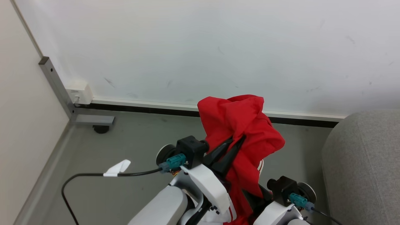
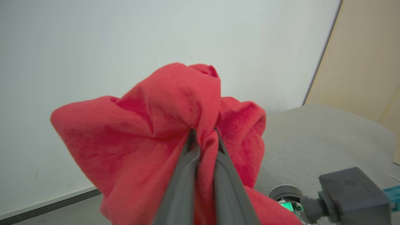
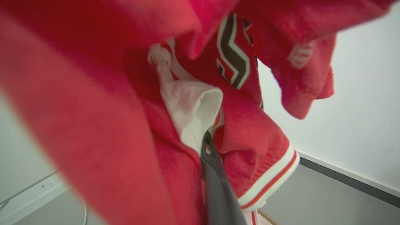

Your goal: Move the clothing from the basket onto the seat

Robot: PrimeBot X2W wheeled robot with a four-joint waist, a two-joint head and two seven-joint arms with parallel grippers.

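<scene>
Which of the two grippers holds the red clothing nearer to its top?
The left gripper: it pinches the clothing near its top fold, while the right gripper meets it lower down.

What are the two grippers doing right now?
Left gripper: closed, holding the clothing.
Right gripper: closed, holding the clothing.

Bright red clothing (image 1: 237,122), red-and-white striped cuff (image 3: 268,178), black-and-white zigzag emblem (image 3: 232,53), light-grey seat (image 1: 362,165), white wall (image 1: 200,47), grey floor (image 1: 140,140)

You have a white wall (image 1: 218,47) across the top, grey floor (image 1: 140,140) below it, a beige panel (image 1: 18,125) at the left edge.
</scene>
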